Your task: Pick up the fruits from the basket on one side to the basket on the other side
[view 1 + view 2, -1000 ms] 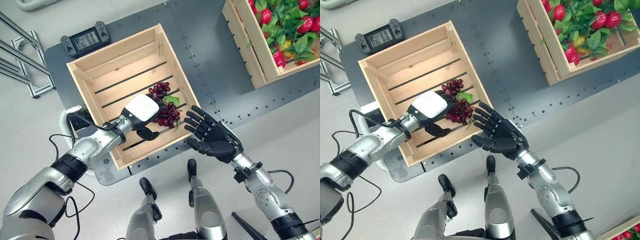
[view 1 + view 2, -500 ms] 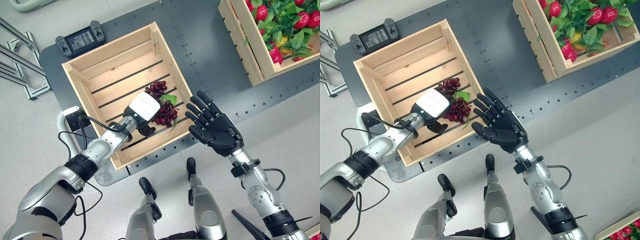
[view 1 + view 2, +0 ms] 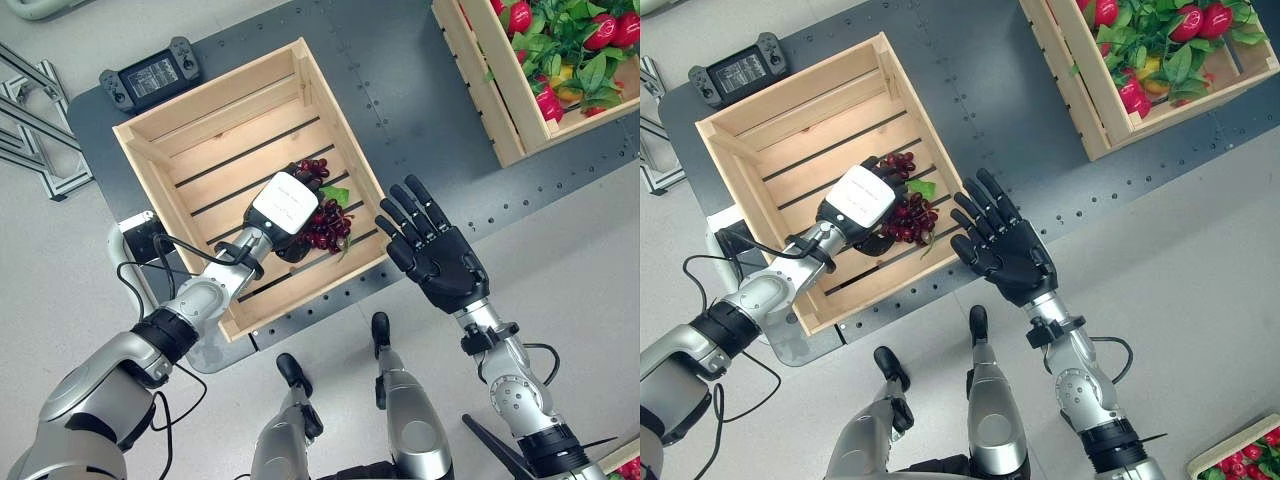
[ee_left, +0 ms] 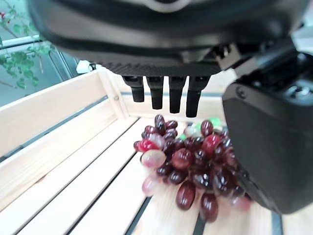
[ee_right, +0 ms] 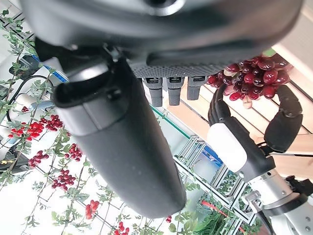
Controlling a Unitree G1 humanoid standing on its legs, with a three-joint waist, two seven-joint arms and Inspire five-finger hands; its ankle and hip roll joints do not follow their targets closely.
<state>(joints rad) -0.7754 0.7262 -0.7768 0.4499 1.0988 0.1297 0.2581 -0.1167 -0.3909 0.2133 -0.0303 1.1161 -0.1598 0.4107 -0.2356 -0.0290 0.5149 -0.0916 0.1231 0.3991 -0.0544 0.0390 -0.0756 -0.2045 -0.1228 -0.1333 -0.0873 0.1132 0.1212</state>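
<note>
Grapes (image 3: pixel 325 222), a dark red bunch with a green leaf, lie on the slatted floor of the near wooden crate (image 3: pixel 170 140), close to its right wall. The left hand (image 3: pixel 283 208) rests right over them, thumb to one side and fingers to the other, straight and loosely spread rather than clamped; a second ago it sat lower on the bunch and has since crept further up the crate. The right hand (image 3: pixel 440 262) still hovers just outside the crate's right wall, fingers straight and fanned apart, holding nothing. Farther off, the second crate (image 3: pixel 478 80) holds red fruit (image 3: pixel 548 100) among green leaves.
</note>
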